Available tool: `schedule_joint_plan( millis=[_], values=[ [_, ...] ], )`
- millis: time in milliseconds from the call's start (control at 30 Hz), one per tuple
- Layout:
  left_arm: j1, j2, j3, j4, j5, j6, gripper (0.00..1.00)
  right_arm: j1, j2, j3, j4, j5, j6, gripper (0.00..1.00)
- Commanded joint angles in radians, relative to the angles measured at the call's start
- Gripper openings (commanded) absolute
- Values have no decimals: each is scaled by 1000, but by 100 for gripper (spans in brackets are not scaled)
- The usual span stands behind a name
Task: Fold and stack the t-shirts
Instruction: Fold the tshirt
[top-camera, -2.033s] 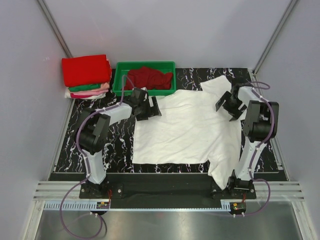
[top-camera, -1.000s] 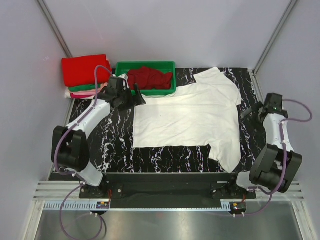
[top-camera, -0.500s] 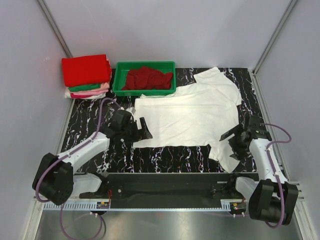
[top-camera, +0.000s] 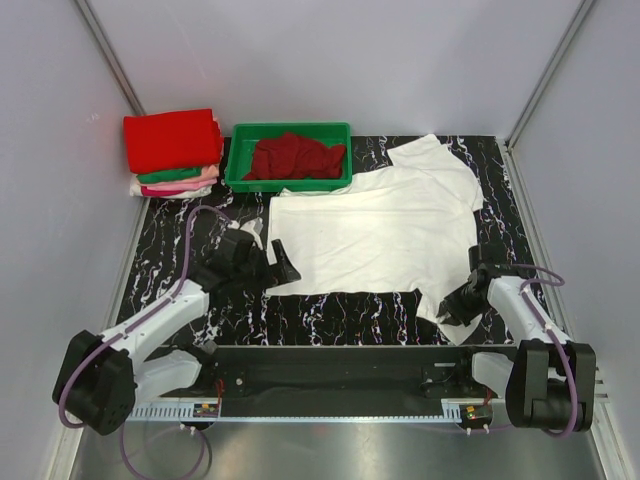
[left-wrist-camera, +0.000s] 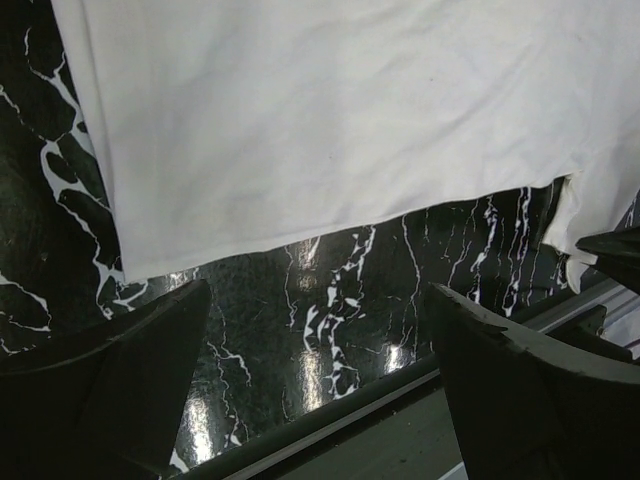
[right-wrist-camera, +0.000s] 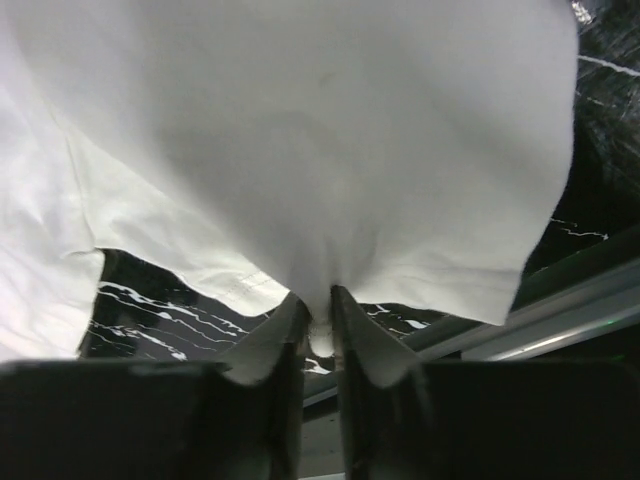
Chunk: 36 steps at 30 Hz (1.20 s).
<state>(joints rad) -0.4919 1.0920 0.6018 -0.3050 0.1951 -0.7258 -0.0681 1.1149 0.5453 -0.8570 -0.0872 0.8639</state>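
A black table (top-camera: 190, 235) with white marble veining was seen from above, with two robot arms fixed at its near edge. A white t-shirt (top-camera: 375, 230) lay spread flat across the middle and right of the table. It lay sideways, with its bottom hem to the left and its two short sleeves to the right, one pointing far and one pointing near. Its far left corner lay just beside a green tray (top-camera: 290, 128) at the far edge, and the tray held a crumpled dark red cloth (top-camera: 295, 157). To the left of the tray, in the far left corner, sat a stack of folded shirts (top-camera: 172, 150): red on top, then green, pink and white edges below.

The left gripper (top-camera: 277, 266) hung low by the near left corner of the white t-shirt, just beside the hem. Its jaws stood wide apart, and its wrist camera showed only bare table between them.

The right gripper (right-wrist-camera: 318, 325) was at the near right of the table, at the near sleeve. Its wrist camera showed the two fingers (right-wrist-camera: 290, 335) drawn close together and pinching the hemmed edge of that sleeve, with the white cloth bunched slightly where they met.
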Motion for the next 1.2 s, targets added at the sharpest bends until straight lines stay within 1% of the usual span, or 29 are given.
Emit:
schedule_joint_plan(
  millis=[0,67,200,433,567,600,633,667,767,800,867,967,1000,1133,1167],
  values=[
    [-5,-41,-57,49,-8,-24,94,8,-30,-1,33,38,15,20],
    [-7,-26,-82,76,-19,-35,94,10,-24,2,35,35,12,11],
    [-8,60,-79,84,-25,-55,94,8,-27,2,39,14,-6,0],
    [-11,134,-65,20,-124,-84,95,8,-82,-4,41,-42,-25,0],
    [-16,158,-77,23,-193,-103,94,8,-93,-5,49,-74,-36,0],
    [-14,176,-77,38,-192,-100,93,8,-101,-5,49,-77,-37,0],
    [-14,187,-77,40,-222,-98,91,8,-105,-5,50,-77,-39,0],
    [-17,196,-60,38,-230,-101,87,8,-110,-5,50,-80,-39,0],
    [-20,229,-28,30,-258,-90,65,8,-135,-4,42,-85,-39,0],
    [-20,235,-22,29,-260,-87,50,8,-142,-1,38,-85,-39,0],
    [-22,246,-11,26,-256,-77,35,8,-162,4,29,-85,-39,0],
    [-22,226,-14,23,-230,-64,4,8,-196,13,4,-85,-34,0],
    [-23,215,-20,12,-221,-66,0,10,-208,18,-20,-82,-26,0],
    [-34,96,-51,-57,-201,-89,0,8,-297,65,-109,-71,-13,0],
    [-34,25,-57,-103,-201,-92,0,10,-328,79,-134,-60,-11,0]
  ],
)
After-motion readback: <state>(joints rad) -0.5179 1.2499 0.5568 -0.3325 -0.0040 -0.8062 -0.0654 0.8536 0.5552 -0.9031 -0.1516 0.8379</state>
